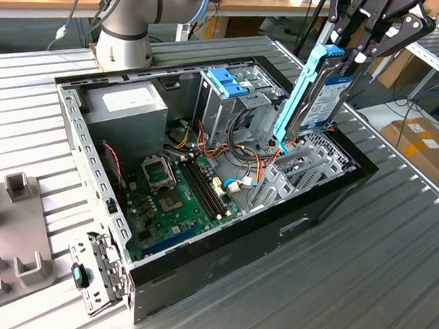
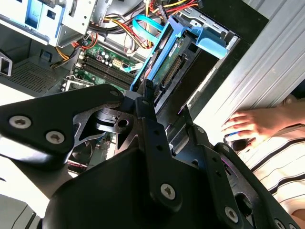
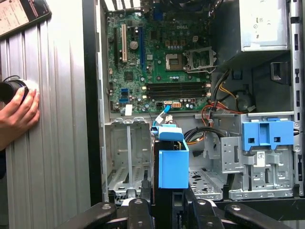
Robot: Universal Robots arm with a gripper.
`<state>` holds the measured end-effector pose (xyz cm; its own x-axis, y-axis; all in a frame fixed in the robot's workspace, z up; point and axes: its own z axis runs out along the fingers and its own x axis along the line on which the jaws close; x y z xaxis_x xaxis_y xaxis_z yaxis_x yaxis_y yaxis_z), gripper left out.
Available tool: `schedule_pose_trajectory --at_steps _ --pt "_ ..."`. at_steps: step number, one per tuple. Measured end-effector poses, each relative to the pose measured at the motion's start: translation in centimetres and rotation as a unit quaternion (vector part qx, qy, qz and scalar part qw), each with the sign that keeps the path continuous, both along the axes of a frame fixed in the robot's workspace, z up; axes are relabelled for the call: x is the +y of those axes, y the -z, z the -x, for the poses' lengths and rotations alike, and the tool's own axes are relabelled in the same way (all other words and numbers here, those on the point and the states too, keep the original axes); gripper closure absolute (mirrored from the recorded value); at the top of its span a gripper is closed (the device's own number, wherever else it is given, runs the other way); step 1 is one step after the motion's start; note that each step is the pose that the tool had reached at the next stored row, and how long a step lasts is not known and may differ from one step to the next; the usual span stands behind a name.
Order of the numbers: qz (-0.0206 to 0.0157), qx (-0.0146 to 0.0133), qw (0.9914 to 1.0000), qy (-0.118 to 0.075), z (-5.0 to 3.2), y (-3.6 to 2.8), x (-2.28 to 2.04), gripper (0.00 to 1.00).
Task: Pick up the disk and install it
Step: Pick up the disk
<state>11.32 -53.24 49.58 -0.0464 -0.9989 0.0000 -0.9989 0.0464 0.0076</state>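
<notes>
The gripper (image 1: pixel 348 52), clenched on the disk (image 1: pixel 317 92), holds it on edge and tilted, with the disk's lower end at the opening of the computer case (image 1: pixel 275 234), over the drive cages (image 3: pixel 127 157) at the case's end toward the exterior view's right.

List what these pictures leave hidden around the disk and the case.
1. Exterior view: the hand is cut off by the top edge.
2. First wrist view: the disk covers whatever lies behind it in the case.
3. Second wrist view: the hand's black body hides much of the motherboard.
</notes>
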Motion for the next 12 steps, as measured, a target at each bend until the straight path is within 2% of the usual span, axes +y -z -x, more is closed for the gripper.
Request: schedule_pose_trajectory --at_steps 5,12 --pt "0.0000 0.0000 1.00000 0.000 0.00 0.00 -0.18 0.65" --pt "0.0000 0.0000 1.00000 0.000 0.00 0.00 -0.75 0.65"
